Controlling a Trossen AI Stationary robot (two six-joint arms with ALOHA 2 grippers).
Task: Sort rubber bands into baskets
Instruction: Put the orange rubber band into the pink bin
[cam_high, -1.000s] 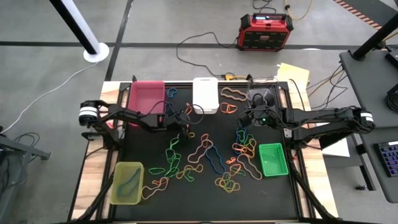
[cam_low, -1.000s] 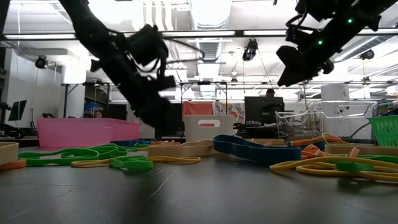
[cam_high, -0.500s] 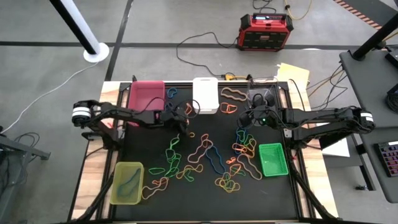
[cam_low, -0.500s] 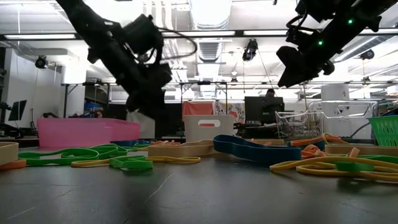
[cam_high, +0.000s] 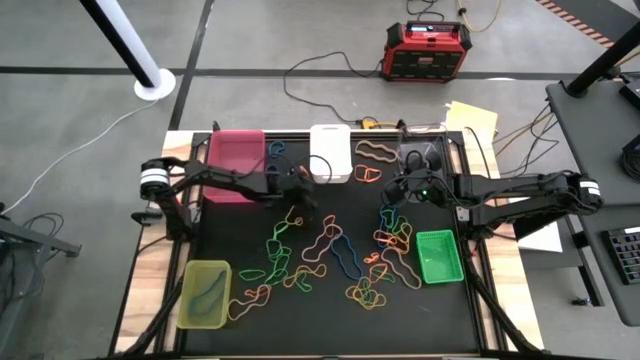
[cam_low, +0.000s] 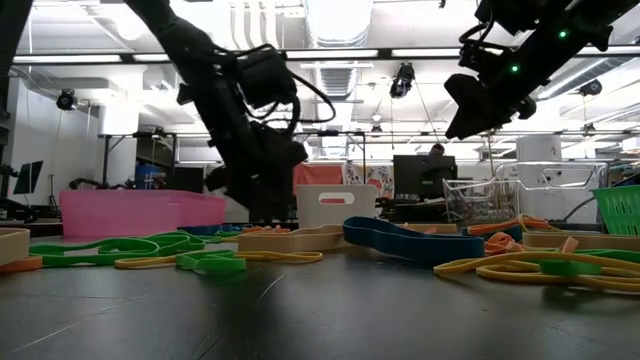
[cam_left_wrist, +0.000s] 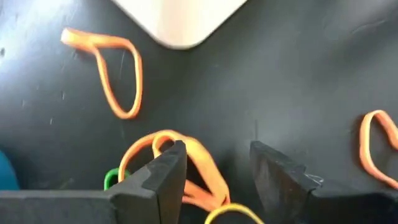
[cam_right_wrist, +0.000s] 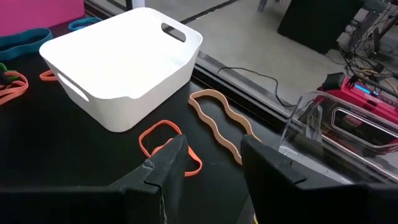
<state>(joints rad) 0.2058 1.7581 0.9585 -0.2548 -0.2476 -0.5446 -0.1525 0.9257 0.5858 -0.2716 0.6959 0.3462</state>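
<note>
Many rubber bands (cam_high: 330, 255) in orange, green, blue, yellow and tan lie loose over the black mat. The baskets stand on the mat: pink (cam_high: 236, 153), white (cam_high: 330, 153) and clear (cam_high: 420, 158) at the far edge, green (cam_high: 440, 255) at the right, yellow-green (cam_high: 205, 293) near left. My left gripper (cam_left_wrist: 214, 180) is open low over the mat just in front of the white basket (cam_left_wrist: 180, 18), its fingers on either side of an orange band (cam_left_wrist: 199, 158). My right gripper (cam_right_wrist: 211, 168) hangs open high above the mat, right of the white basket (cam_right_wrist: 124, 56). My left gripper stands open with the orange band's loop (cam_left_wrist: 186, 146) lying on the mat between its fingers and partly hidden behind one finger (cam_left_wrist: 165, 177). Whether that finger touches the band I cannot tell.
A red-and-black power box (cam_high: 428, 50) and cables lie on the floor beyond the table. Papers (cam_high: 470, 120) sit at the far right corner. A tan wavy band (cam_right_wrist: 221, 124) and an orange band (cam_right_wrist: 165, 140) lie between the white and clear baskets.
My left gripper rose a little and drew back toward the left, then swung toward the table's right edge and came down low over the mat in front of the white basket. My right arm has kept still.
</note>
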